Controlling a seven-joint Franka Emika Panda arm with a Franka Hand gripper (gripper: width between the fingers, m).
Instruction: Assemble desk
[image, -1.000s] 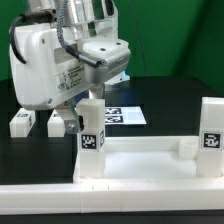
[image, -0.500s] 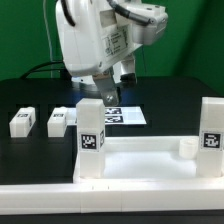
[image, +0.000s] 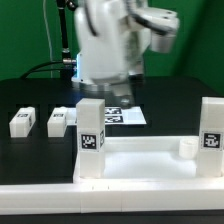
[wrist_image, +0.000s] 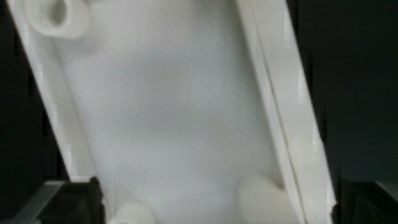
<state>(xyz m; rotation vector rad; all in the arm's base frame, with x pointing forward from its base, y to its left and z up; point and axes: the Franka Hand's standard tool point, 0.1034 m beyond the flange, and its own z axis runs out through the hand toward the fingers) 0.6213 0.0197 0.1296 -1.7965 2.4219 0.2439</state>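
The desk, a white plastic model with a wide, rimmed rectangular tabletop (image: 140, 168), lies at the front of the black table (image: 30, 150), about half built by my reckoning. From the exterior view's left: 2 blocky square loose legs (image: 22, 122) lie on the table, and 1 tagged upright leg (image: 90, 138) stands at a tabletop corner. My gripper (image: 118, 92) hangs behind it, jaws wide and empty. Then come a round corner socket (image: 185, 148) and the second upright leg (image: 211, 135). The plastic looks smooth, hard and matte.
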